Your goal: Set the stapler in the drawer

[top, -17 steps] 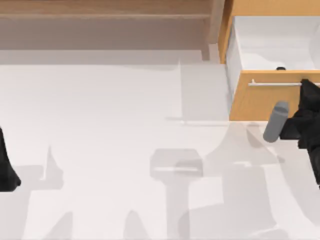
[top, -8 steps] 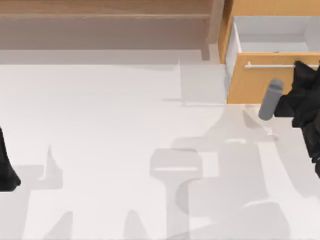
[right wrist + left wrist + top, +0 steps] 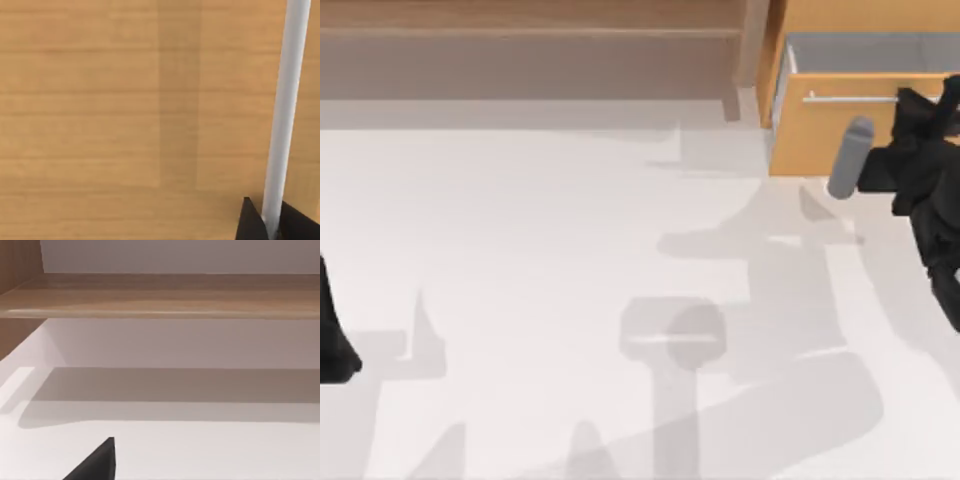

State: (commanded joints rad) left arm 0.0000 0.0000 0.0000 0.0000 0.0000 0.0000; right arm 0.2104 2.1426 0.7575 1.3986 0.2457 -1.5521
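Observation:
The drawer [image 3: 807, 140] sits at the table's far right, its orange-tan front [image 3: 125, 100] pushed nearly flush, with just a narrow strip of its inside showing behind. My right gripper [image 3: 914, 102] is partway along the silver bar handle [image 3: 850, 98]. The right wrist view shows its black fingertips [image 3: 251, 222] shut around that handle [image 3: 287, 100]. The stapler is hidden. My left gripper [image 3: 335, 335] stays parked at the table's left edge.
A dull brown wooden shelf unit [image 3: 530, 40] runs along the back, seen also in the left wrist view as the shelf unit [image 3: 160, 295]. A grey cylinder [image 3: 849, 158] sticks out from the right arm's wrist in front of the drawer. The white tabletop [image 3: 570, 260] lies bare.
The right gripper has moved toward the back with the handle, sliding the drawer in from about half open to nearly closed. The left arm has not moved.

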